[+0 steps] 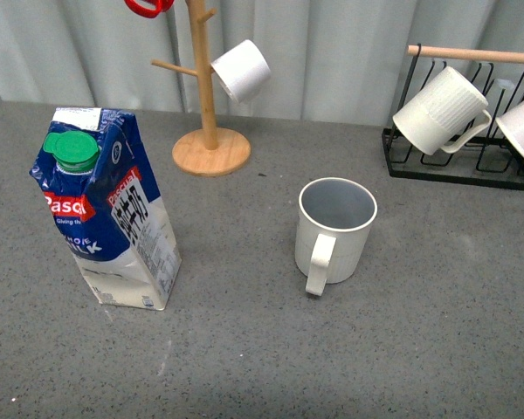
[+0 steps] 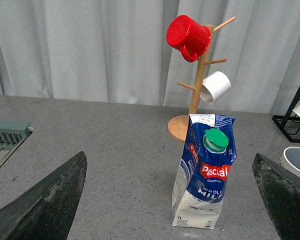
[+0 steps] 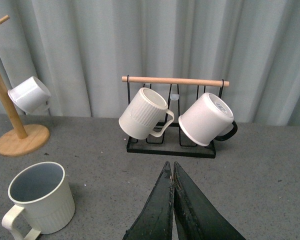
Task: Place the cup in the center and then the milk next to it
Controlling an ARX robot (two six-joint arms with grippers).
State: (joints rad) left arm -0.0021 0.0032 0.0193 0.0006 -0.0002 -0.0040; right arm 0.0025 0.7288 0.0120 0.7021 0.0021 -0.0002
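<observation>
Cup [image 1: 335, 229] upright on table [image 1: 437, 349], approx centre, handle twd robot. Milk [image 1: 113, 218] upright, well apart on its left. L gripper [image 2: 168, 157] spread wide, empty. R gripper [image 3: 173, 172] pinched together, empty.

Front high, wrists low; mug tree [image 1: 210, 131] shared.

Light was even and soft, prob. from overhead; no hard shadows. The milk carton [image 1: 113, 214] and cup [image 1: 334, 231] threw only faint smudges on the grey tabletop [image 1: 244, 349], w/ a darker band along the front view's near edge. Small glare spots on the red mug [image 2: 187, 35]. The left gripper's fingers [image 2: 45, 205] looked dark and slightly soft close to the lens; bkgd was sharp.
</observation>
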